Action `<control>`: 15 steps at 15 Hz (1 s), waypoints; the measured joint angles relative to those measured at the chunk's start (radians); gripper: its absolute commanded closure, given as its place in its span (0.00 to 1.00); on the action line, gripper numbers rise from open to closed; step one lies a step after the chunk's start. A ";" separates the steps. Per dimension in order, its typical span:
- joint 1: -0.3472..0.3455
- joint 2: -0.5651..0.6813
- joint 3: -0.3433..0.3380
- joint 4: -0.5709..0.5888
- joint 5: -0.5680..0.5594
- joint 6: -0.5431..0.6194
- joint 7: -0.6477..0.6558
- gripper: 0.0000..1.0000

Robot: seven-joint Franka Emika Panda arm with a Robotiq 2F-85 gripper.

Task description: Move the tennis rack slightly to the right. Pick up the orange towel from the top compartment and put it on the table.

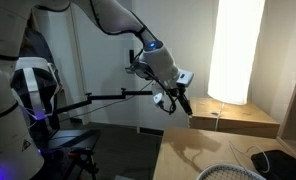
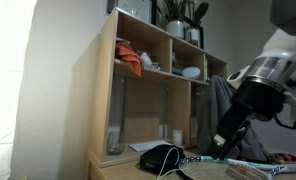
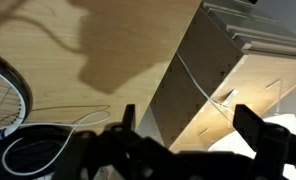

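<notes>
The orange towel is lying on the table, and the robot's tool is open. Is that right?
Not quite. The towel is not on the table. It sits up in a top compartment of the shelf, as an exterior view shows. The rest is right: the tool is open.

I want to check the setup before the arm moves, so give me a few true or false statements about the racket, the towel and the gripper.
1. The orange towel sits in a top compartment of the shelf unit. True.
2. The gripper is shut on the towel. False: its jaws stand open and empty, away from the towel.
3. The tennis rack lies flat on the table. True.
4. The towel is draped over the racket's head. False: the towel is up in the shelf, and the racket's strings are bare.
</notes>
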 measured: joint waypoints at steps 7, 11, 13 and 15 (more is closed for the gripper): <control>-0.008 0.140 -0.078 0.155 -0.103 -0.079 0.213 0.00; -0.104 0.197 -0.027 0.218 -0.319 -0.050 0.465 0.00; -0.096 0.236 -0.070 0.245 -0.345 -0.054 0.525 0.00; -0.156 0.243 -0.006 0.247 -0.461 -0.022 0.601 0.00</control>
